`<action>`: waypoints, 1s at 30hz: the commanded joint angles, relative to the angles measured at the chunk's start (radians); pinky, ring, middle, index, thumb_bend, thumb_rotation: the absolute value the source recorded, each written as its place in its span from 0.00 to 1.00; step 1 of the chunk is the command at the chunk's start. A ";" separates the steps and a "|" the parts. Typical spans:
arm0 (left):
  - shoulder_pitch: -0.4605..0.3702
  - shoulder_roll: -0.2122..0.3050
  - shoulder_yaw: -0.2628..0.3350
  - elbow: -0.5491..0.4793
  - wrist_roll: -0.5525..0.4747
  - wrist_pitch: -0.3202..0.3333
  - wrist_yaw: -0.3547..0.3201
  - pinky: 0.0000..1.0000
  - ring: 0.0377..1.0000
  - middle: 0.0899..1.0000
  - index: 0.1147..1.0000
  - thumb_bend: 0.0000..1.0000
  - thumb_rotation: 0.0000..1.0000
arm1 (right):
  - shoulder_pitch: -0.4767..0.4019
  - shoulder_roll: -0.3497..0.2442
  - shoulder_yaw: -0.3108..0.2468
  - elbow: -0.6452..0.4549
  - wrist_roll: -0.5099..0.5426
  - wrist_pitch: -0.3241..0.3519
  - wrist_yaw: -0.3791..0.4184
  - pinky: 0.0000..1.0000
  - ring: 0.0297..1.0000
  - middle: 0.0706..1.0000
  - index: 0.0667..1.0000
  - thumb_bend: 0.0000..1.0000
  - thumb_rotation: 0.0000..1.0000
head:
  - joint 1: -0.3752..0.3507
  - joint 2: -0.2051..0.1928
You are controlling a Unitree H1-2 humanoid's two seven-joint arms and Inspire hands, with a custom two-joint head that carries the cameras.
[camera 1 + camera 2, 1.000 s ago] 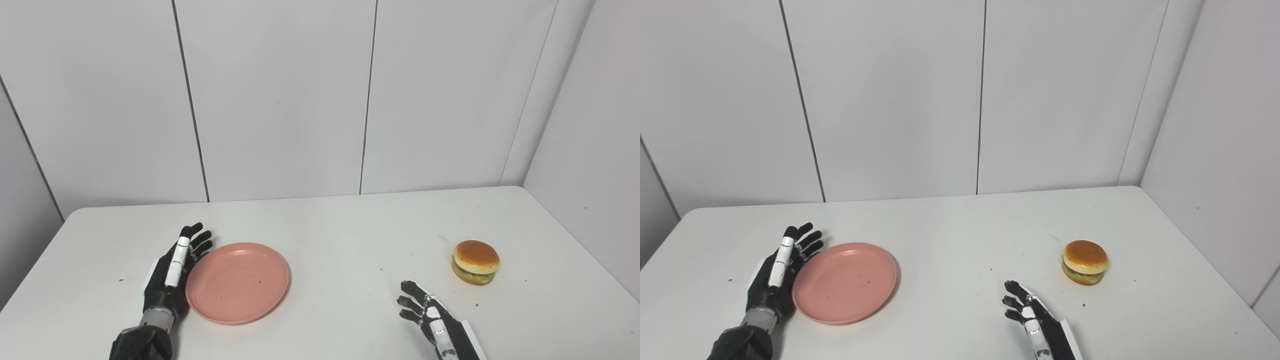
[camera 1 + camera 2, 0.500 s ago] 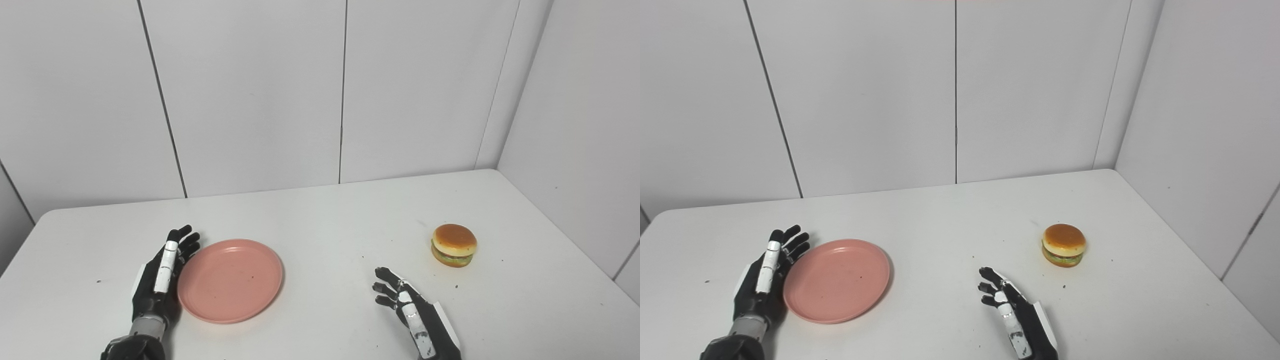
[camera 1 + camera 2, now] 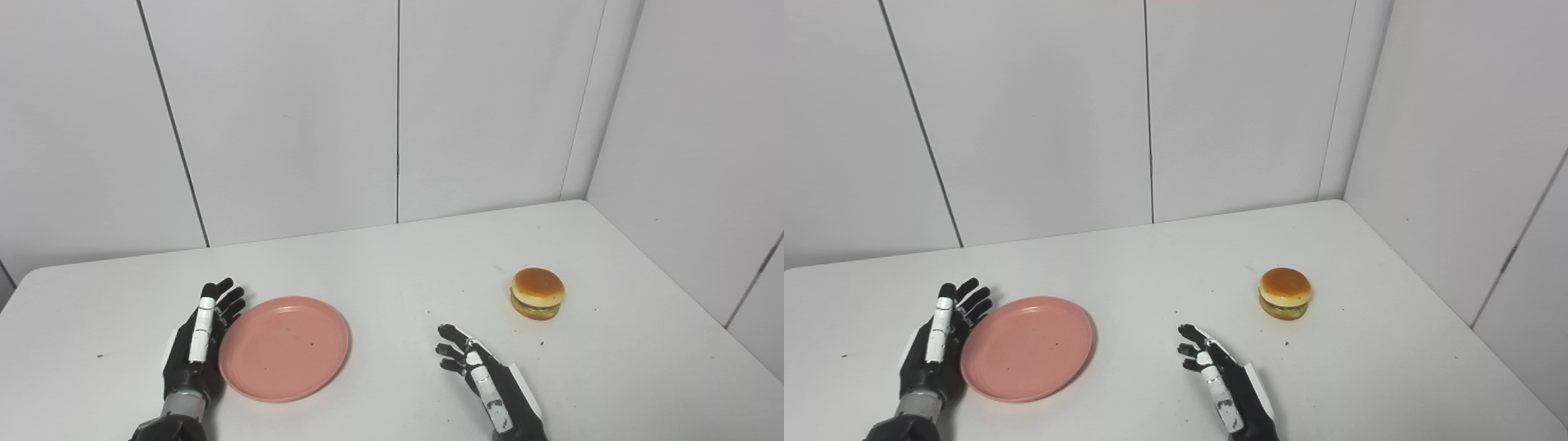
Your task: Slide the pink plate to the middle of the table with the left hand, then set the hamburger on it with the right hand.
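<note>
Left eye view: no brand, label or writing can be read on anything. The pink plate (image 3: 284, 348) lies flat on the white table (image 3: 398, 269), left of centre. The left hand (image 3: 199, 343) stands on edge against the plate's left rim, fingers straight and together, palm toward the plate, gripping nothing; contact looks likely but the exact touch is hard to tell. The hamburger (image 3: 537, 293) sits upright on the table's right half, well apart from the plate. The right hand (image 3: 484, 380) lies low near the front edge, fingers spread and slightly curled, empty, near the hamburger but not touching it, the hamburger farther back and to its right.

Right eye view: same layout. Left hand (image 3: 934, 343) flat-fingered beside the pink plate (image 3: 1028, 348) at its left rim. Right hand (image 3: 1222, 380) open, empty. Hamburger (image 3: 1285, 293) beyond it, to the right, resting on the table (image 3: 1151, 263). Small dark specks dot the tabletop.
</note>
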 commanded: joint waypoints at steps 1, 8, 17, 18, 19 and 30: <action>-0.052 -0.005 -0.007 -0.007 0.010 -0.007 0.005 0.88 0.86 0.81 0.79 0.82 0.80 | -0.012 0.049 0.035 0.037 0.003 0.065 0.012 0.82 0.84 0.88 0.81 0.85 1.00 | 0.002 0.000; -0.070 -0.024 -0.011 0.011 0.011 -0.007 0.017 0.91 0.86 0.80 0.79 0.83 0.80 | -0.013 0.049 0.040 0.038 -0.005 0.070 0.011 0.82 0.84 0.89 0.82 0.86 1.00 | -0.008 0.002; -0.082 -0.024 -0.008 0.041 0.018 -0.014 0.019 0.91 0.85 0.80 0.80 0.82 0.80 | -0.017 0.051 0.048 0.036 -0.014 0.076 0.007 0.83 0.84 0.89 0.82 0.87 1.00 | -0.022 0.004; -0.082 -0.024 -0.008 0.042 0.019 -0.013 0.020 0.91 0.85 0.80 0.79 0.83 0.80 | -0.017 0.051 0.048 0.035 -0.014 0.074 0.007 0.83 0.84 0.89 0.82 0.87 1.00 | -0.025 0.005; -0.083 -0.023 -0.008 0.043 0.020 -0.012 0.021 0.91 0.85 0.80 0.79 0.83 0.80 | -0.017 0.052 0.049 0.034 -0.014 0.072 0.007 0.83 0.84 0.89 0.82 0.87 1.00 | -0.025 0.005; -0.071 -0.030 -0.014 0.058 0.019 -0.004 0.011 0.91 0.87 0.81 0.78 0.82 0.82 | -0.007 0.022 0.059 0.030 -0.128 -0.043 -0.021 0.76 0.81 0.88 0.84 0.79 1.00 | -0.050 0.010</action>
